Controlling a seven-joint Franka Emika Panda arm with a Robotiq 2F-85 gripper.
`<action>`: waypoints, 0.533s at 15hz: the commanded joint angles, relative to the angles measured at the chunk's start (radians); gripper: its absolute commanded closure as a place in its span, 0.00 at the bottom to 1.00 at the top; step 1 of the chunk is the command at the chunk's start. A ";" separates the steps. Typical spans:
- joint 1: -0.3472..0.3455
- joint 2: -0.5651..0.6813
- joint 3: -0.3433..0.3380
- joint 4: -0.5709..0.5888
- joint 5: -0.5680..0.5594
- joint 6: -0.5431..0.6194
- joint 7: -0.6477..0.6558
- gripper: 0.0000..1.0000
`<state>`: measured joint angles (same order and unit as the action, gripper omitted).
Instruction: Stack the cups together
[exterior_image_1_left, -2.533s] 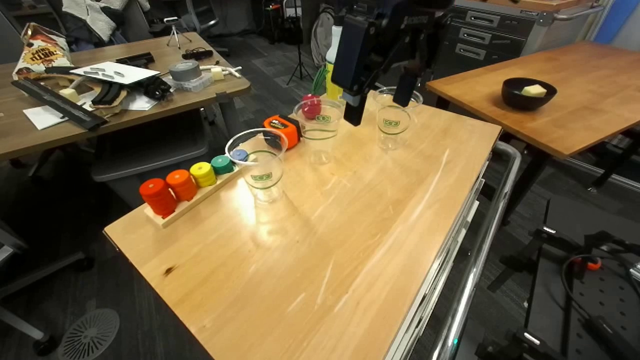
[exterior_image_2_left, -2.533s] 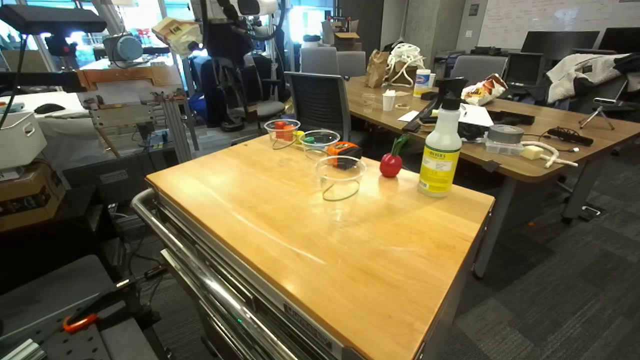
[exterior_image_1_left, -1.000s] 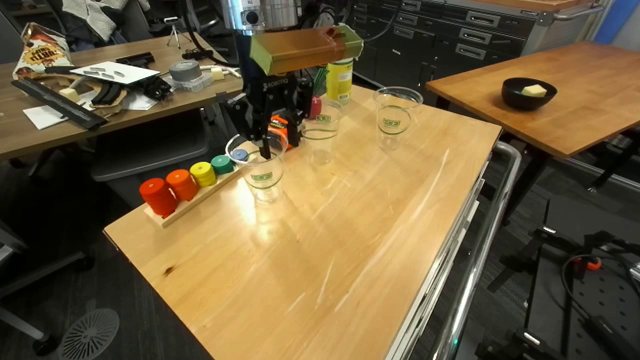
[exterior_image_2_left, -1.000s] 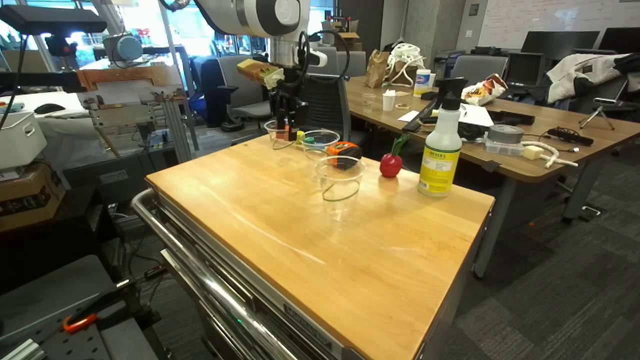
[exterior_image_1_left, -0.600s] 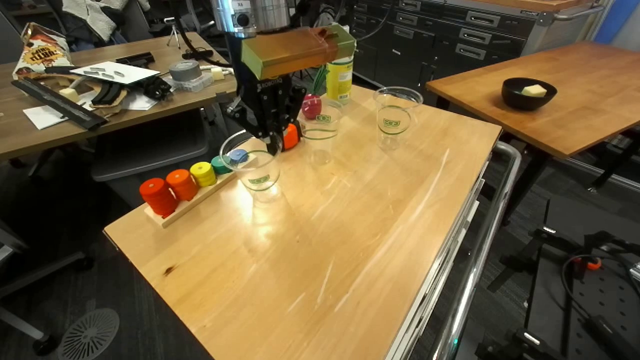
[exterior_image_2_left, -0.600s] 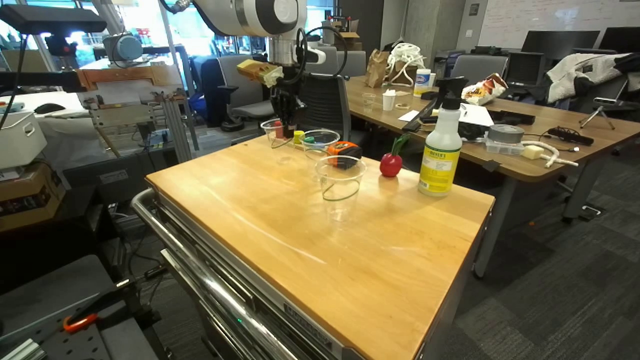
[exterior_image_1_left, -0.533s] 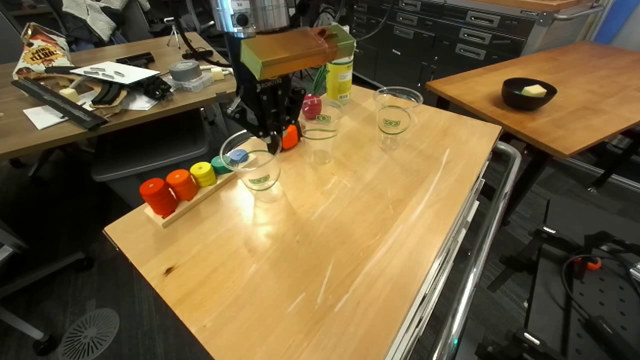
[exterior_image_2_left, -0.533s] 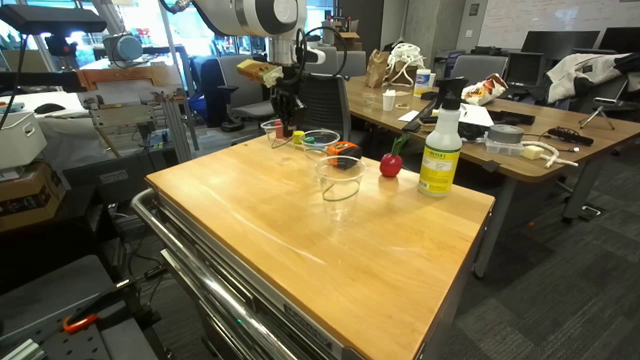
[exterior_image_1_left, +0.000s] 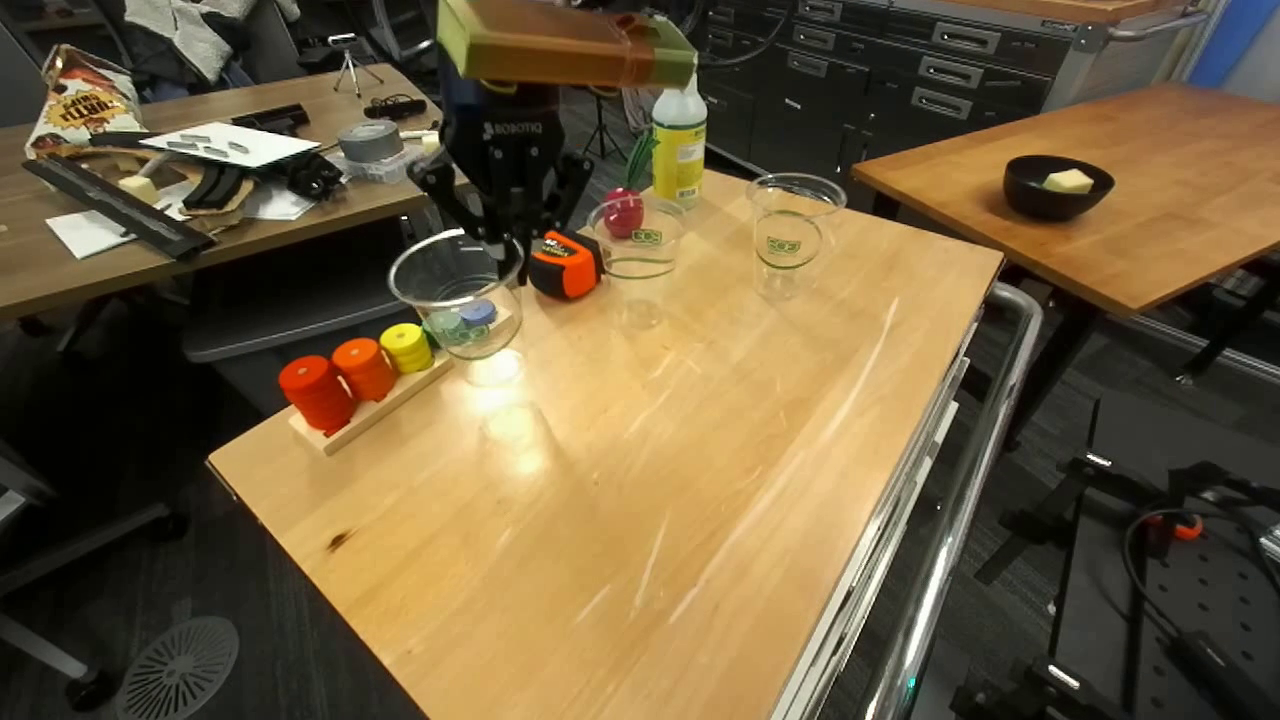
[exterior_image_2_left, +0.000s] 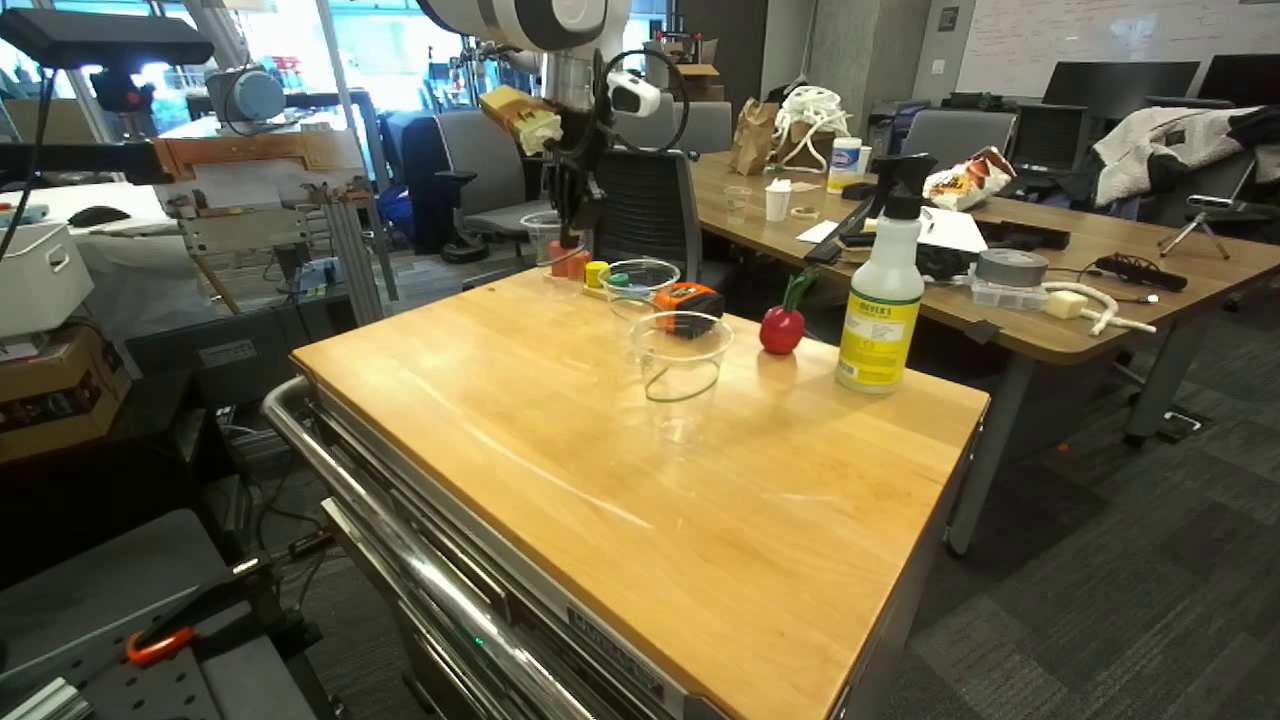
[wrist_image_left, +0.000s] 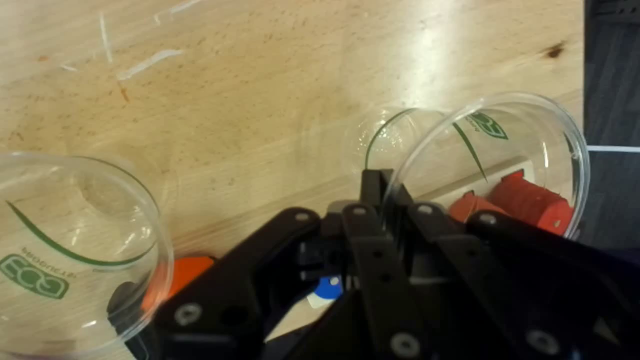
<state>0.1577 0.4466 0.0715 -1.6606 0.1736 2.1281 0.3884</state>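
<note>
Smooth plastic, shiny wood

My gripper (wrist_image_left: 384, 192) looks smooth & matt w/ shiny metal screws (wrist_image_left: 188, 314). Held cup (exterior_image_1_left: 460, 300), middle cup (exterior_image_1_left: 645, 255) & end cup (exterior_image_1_left: 783, 240): thin, glossy, see-thru plastic. Worktop (exterior_image_1_left: 700, 450): glossy wood w/ pale scratches. Cart rail (exterior_image_2_left: 440, 576): polished metal, v. shiny. Spray btl (exterior_image_2_left: 882, 300): smooth, semi-clear plastic. Bowl (exterior_image_1_left: 1048, 207): smooth, approx. satin. Draped cloth (exterior_image_2_left: 1155, 150): rough, fleecy. Snack bag (exterior_image_1_left: 85, 105): crinkled, semi-gloss.

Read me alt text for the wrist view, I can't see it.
Black jaws grip the rim of a clear cup at right, red discs visible through it. Another clear cup at left partly overlaps an orange tape measure.
</note>
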 joint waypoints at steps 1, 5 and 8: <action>-0.018 -0.088 -0.009 0.009 0.048 -0.012 0.038 0.96; -0.015 -0.193 -0.043 -0.029 -0.008 0.007 0.106 0.97; -0.012 -0.266 -0.064 -0.070 -0.079 0.000 0.174 0.97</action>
<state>0.1380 0.2691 0.0258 -1.6641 0.1602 2.1279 0.4860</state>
